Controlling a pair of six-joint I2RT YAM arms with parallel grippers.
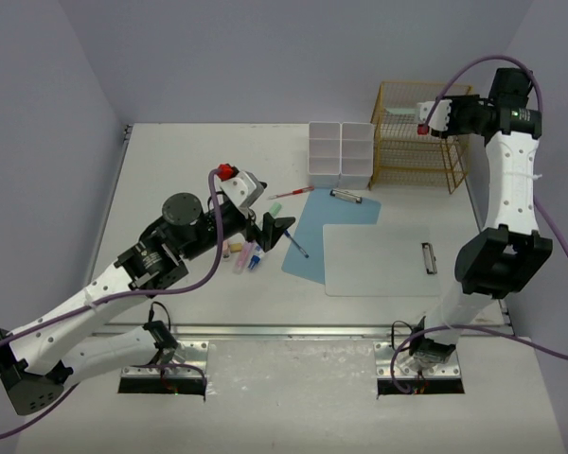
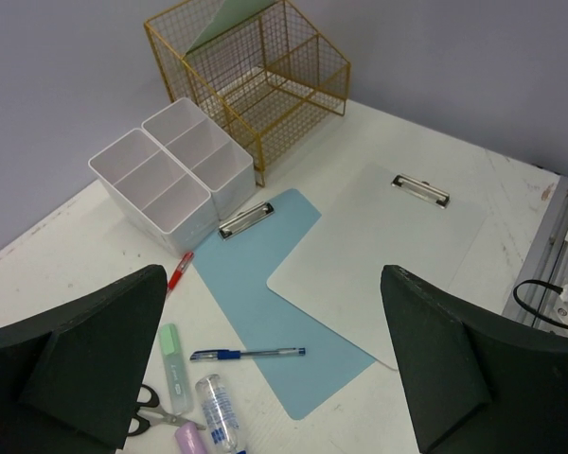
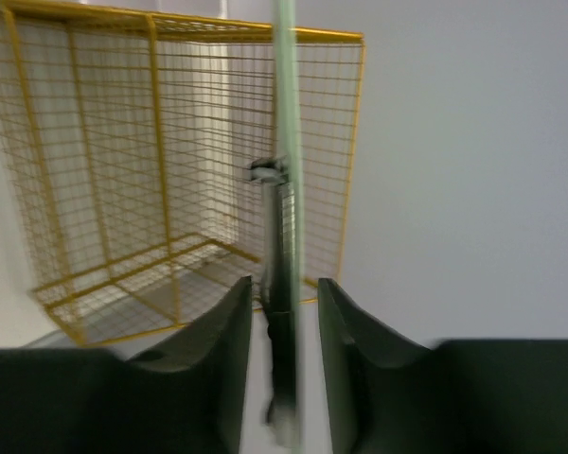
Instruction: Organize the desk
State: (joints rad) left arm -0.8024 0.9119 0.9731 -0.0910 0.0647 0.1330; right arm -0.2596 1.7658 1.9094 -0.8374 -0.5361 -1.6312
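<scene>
Counter (image 1: 170,161): wide white matte top, metal rail (image 1: 293,331) along its lower edge, fills mid-frame. Judged rigid, heavy, fixed, fairly slick; not to be gripped, only what lies on it. Left hand (image 1: 273,227) spread wide, nothing held. Right hand (image 3: 284,288) at gold rack (image 3: 95,142), upper right: jaws slightly apart either side of green clipboard (image 3: 286,95)

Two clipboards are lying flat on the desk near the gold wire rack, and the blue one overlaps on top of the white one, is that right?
Not quite. The overlap is the other way round: the white clipboard lies on top of the blue clipboard, covering its corner. The left wrist view shows it. Both do lie flat on the desk near the gold wire rack.
</scene>
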